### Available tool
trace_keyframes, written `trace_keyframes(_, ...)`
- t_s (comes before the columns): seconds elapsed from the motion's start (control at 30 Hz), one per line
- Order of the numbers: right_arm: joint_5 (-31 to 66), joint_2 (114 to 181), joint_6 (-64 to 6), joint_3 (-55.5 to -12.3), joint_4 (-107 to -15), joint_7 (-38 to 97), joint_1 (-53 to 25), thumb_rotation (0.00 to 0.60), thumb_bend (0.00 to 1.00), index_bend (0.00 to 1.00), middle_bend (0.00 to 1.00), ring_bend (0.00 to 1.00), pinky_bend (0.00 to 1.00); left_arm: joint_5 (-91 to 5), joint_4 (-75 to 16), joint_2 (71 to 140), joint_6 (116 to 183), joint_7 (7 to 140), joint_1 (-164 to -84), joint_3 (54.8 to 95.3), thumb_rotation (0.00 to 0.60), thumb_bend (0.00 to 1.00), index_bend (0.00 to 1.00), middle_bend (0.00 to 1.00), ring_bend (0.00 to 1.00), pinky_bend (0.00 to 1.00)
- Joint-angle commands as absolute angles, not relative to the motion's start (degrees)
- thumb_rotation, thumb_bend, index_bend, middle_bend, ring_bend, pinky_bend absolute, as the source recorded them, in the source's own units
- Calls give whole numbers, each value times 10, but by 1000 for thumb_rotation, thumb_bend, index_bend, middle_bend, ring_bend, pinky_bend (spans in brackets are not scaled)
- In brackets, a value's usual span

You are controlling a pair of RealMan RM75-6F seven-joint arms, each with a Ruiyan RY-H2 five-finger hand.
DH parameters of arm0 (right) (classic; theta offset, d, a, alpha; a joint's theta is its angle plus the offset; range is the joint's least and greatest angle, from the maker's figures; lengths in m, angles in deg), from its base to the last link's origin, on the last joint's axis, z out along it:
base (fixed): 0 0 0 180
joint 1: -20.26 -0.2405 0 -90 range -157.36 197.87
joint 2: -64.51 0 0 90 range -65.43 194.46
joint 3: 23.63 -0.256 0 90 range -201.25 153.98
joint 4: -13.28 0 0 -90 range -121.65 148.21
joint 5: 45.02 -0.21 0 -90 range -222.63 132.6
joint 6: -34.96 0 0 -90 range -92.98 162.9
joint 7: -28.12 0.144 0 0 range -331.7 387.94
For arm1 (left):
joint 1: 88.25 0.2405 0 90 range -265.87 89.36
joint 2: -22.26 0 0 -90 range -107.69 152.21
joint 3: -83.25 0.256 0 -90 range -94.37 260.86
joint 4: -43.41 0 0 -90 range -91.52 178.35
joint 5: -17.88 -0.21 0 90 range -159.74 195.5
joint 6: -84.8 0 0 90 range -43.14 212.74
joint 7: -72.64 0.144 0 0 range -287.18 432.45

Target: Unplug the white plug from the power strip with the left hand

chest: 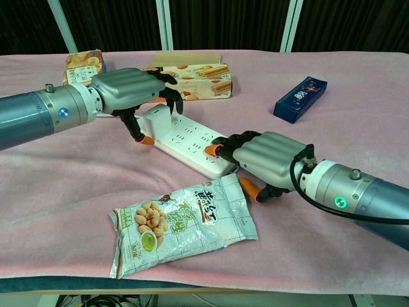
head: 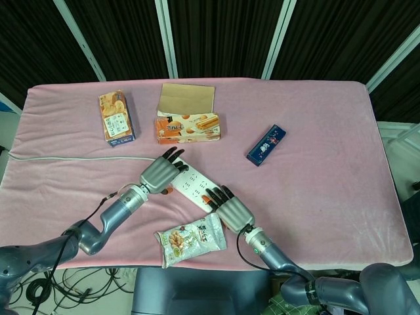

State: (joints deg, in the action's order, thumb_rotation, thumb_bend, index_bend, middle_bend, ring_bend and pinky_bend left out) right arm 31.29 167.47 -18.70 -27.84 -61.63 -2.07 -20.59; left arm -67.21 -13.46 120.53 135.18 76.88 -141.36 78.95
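The white power strip (chest: 188, 142) lies slantwise on the pink cloth, also seen in the head view as power strip (head: 194, 186). The white plug (chest: 158, 118) stands in its far end. My left hand (chest: 128, 89) arches over the plug, fingers curled past its far side and thumb down by the strip's near-left edge; I cannot tell whether it touches the plug. In the head view the left hand (head: 159, 174) hides the plug. My right hand (chest: 268, 157) holds the strip's near end, fingers on top and thumb at its side; it also shows as right hand (head: 231, 209).
A peanut snack bag (chest: 182, 224) lies in front of the strip. A blue box (chest: 300, 98) sits to the right, an open biscuit box (head: 187, 126) behind the strip, a small orange box (head: 117, 118) at back left. A white cable (head: 65, 158) runs left.
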Motion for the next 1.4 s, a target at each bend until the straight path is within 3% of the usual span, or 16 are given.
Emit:
trace_keyframes(0.03, 313, 1675, -188, -278, -617, -21, -205, 600, 638, 0, 1, 43, 63, -671, -133, 1207, 1353, 771, -1413, 788, 600, 168, 318, 363, 14, 79)
trace_keyframes(0.5, 310, 1672, -192, -279, -617, -23, -203, 600, 638, 0, 1, 43, 63, -670, -116, 1216, 1346, 772, -1414, 792, 600, 198, 349, 391, 27, 81)
trace_keyframes(0.93, 304, 1670, -189, -279, -615, -26, -202, 600, 638, 0, 2, 43, 63, -686, -102, 1228, 1354, 767, -1418, 798, 600, 407, 427, 461, 65, 90)
trace_keyframes(1.2, 303, 1669, -188, -277, -620, -29, -203, 600, 638, 0, 1, 43, 62, -685, -100, 1224, 1345, 769, -1418, 802, 600, 467, 458, 496, 78, 90)
trace_keyframes(1.4, 302, 1668, -187, -278, -624, -33, -204, 600, 630, 0, 2, 43, 63, -681, -122, 1209, 1332, 768, -1423, 800, 600, 548, 535, 552, 113, 94)
